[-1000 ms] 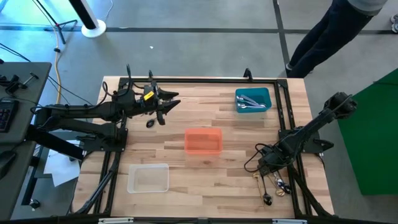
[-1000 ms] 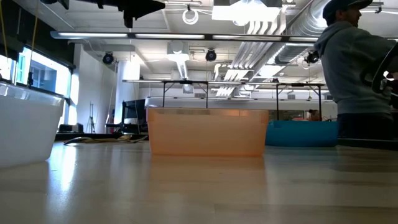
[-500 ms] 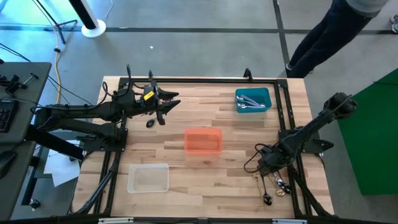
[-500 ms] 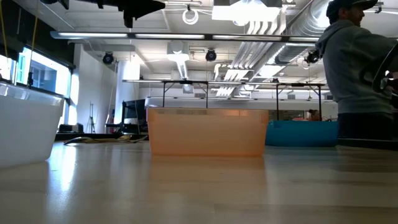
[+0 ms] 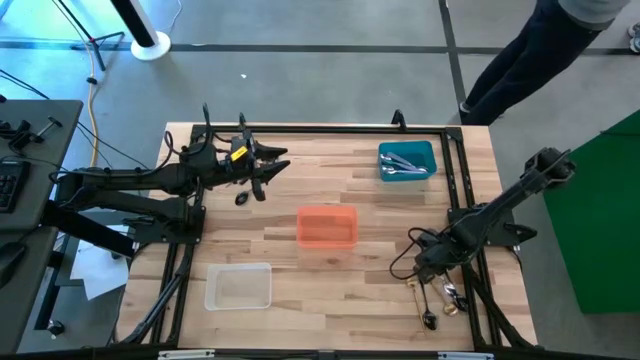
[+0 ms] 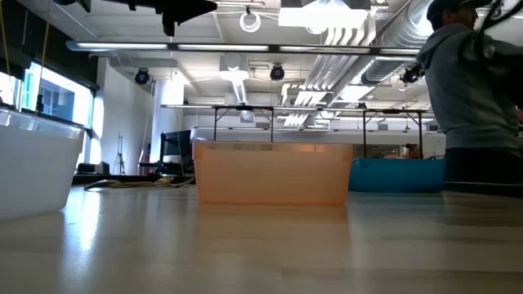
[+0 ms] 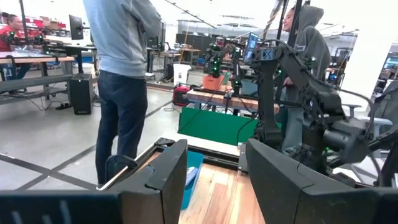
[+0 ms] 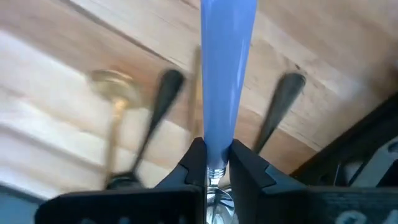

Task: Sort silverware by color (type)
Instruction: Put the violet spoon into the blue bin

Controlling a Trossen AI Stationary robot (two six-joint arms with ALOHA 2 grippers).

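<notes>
At table's 4 o'clock corner: right gripper [image 5: 428, 268] pinched shut on a blue-handled utensil [image 8: 227, 68], directly over remaining silverware [image 5: 438, 297]. Blue bin [image 5: 407, 160] up at 1 o'clock, well apart; handle's long axis straight out from fingers. Left gripper [image 5: 268, 172] spread open, empty, far at 10 o'clock.

Your right gripper [image 5: 425, 268] hangs low at the table's near right corner, fingers [image 8: 194, 163] pinched close; your left gripper [image 5: 268, 172] waits raised at far left, fingers [image 7: 163, 171] apart.
</notes>
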